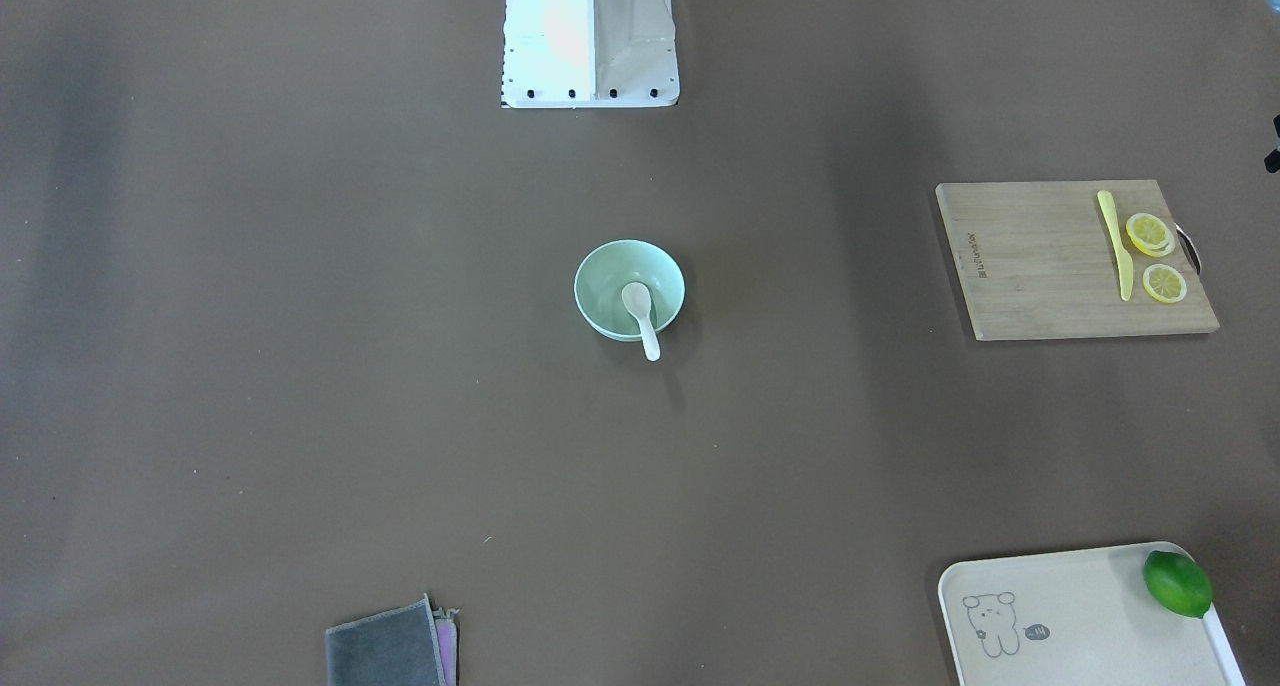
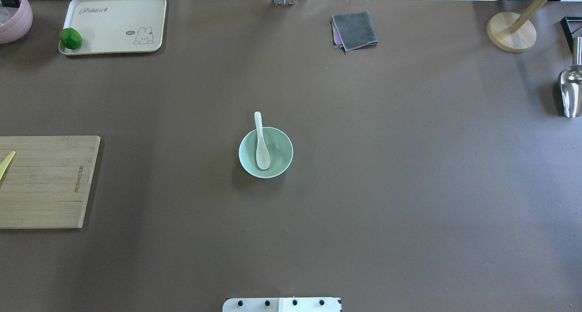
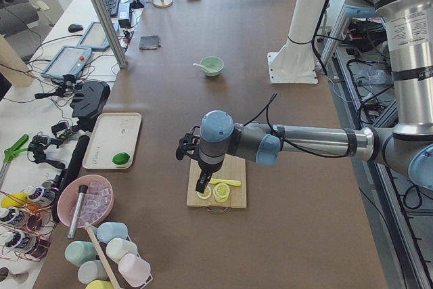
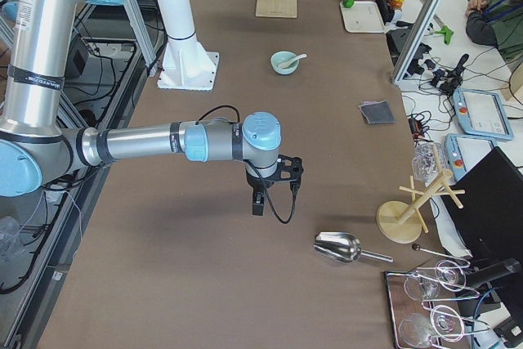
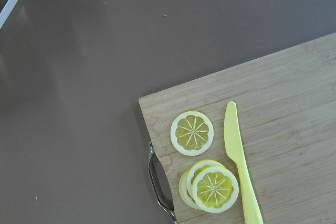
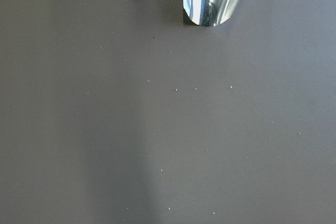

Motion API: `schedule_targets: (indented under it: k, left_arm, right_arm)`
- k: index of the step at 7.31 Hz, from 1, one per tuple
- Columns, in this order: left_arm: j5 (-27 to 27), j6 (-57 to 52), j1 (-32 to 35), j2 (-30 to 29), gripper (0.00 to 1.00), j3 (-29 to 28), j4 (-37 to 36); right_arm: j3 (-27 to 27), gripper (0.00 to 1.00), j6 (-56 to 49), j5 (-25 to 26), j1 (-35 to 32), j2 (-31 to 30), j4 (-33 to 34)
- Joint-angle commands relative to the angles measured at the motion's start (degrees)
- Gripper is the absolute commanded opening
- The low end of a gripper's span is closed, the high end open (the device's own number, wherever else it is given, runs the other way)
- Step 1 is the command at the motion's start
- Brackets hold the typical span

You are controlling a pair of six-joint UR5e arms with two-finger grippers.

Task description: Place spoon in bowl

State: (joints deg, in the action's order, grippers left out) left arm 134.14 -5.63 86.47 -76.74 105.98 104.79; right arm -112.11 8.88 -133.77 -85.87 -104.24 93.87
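Observation:
The pale mint-green bowl (image 1: 605,286) (image 2: 279,153) stands at the table's middle. The white spoon (image 1: 645,326) (image 2: 260,139) lies in it, scoop on the bowl's bottom and handle leaning out over the rim on the side away from the robot. No gripper touches either. My left gripper (image 3: 201,185) hangs over the cutting board, far from the bowl. My right gripper (image 4: 258,204) hangs over bare table near the metal scoop. Both show only in the side views, and both are open.
A wooden cutting board (image 1: 1040,266) carries a yellow knife (image 1: 1115,246) and lemon slices (image 5: 192,132). A cream tray (image 2: 113,23) holds a lime (image 2: 70,38). A grey cloth (image 2: 354,30), a metal scoop (image 2: 570,91) and a wooden stand (image 2: 511,32) lie along the table's edges.

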Motion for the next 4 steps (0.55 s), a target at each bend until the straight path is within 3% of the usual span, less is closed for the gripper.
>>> schedule_targets:
  k: [1, 4]
  left_arm:
    - [0.07, -0.17, 0.98, -0.17, 0.98, -0.15, 9.77]
    - [1.03, 0.0, 0.9, -0.16, 0.98, -4.27, 11.14]
  right_arm:
    - [0.4, 1.0, 0.0, 0.0, 0.0, 0.09, 0.0]
    - [0.93, 1.0, 0.0, 0.0, 0.0, 0.09, 0.0]
